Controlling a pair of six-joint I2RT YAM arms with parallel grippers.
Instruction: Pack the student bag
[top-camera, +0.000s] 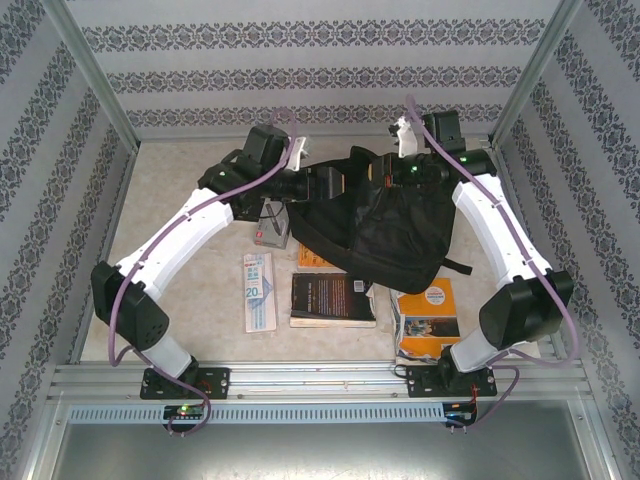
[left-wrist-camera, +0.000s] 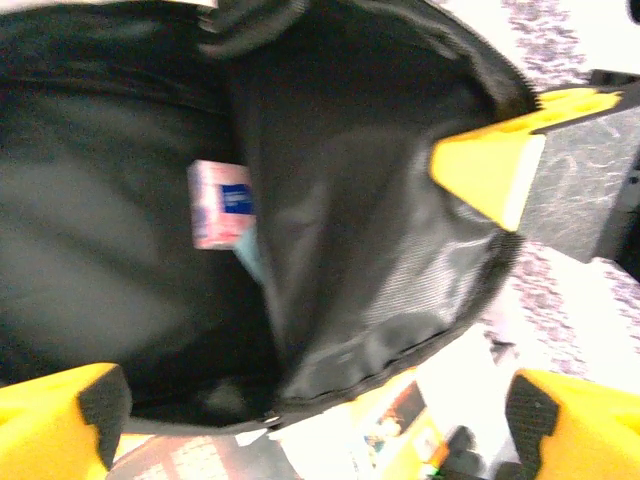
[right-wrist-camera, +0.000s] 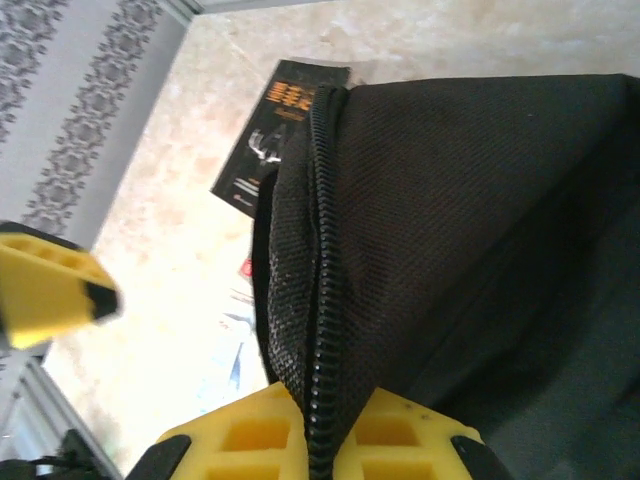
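Observation:
The student bag (top-camera: 385, 228), a big black backpack, lies at the middle back of the table with its mouth held open. My right gripper (right-wrist-camera: 320, 440) is shut on the bag's zipper edge (right-wrist-camera: 322, 300) and shows at the bag's top in the overhead view (top-camera: 402, 172). My left gripper (left-wrist-camera: 315, 430) stands open at the bag's mouth, its yellow fingers (left-wrist-camera: 60, 425) wide apart with nothing between them. Inside the bag (left-wrist-camera: 330, 200) lies a small pink and white box (left-wrist-camera: 222, 203).
On the table in front of the bag lie a black book (top-camera: 333, 298), an orange book (top-camera: 310, 258) partly under the bag, a yellow-orange book (top-camera: 428, 318), a blue and white booklet (top-camera: 258, 292) and a small grey box (top-camera: 272, 225). Patterned walls close three sides.

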